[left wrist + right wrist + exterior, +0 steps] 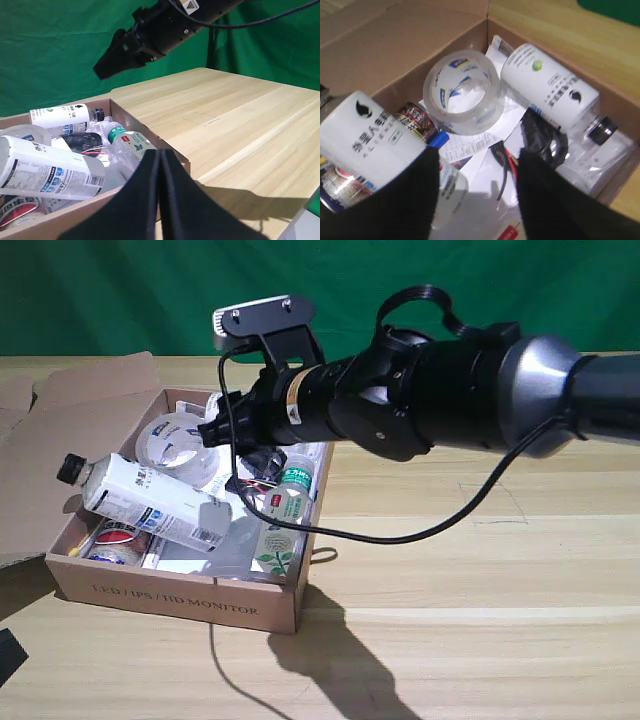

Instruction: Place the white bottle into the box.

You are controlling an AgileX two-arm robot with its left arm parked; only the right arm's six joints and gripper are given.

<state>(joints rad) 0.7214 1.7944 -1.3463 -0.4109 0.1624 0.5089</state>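
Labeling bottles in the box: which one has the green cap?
The clear bottle with the green cap and plant label, near the box's wall on the exterior view's right. The large white bottle and the smaller white bottle both have black caps.

Box (170,602) front wall is showing faint "LED / IPS / HD MONITOR". White bottle (150,498) label is carrying small dark text, unreadable. Nothing else is reading clearly.
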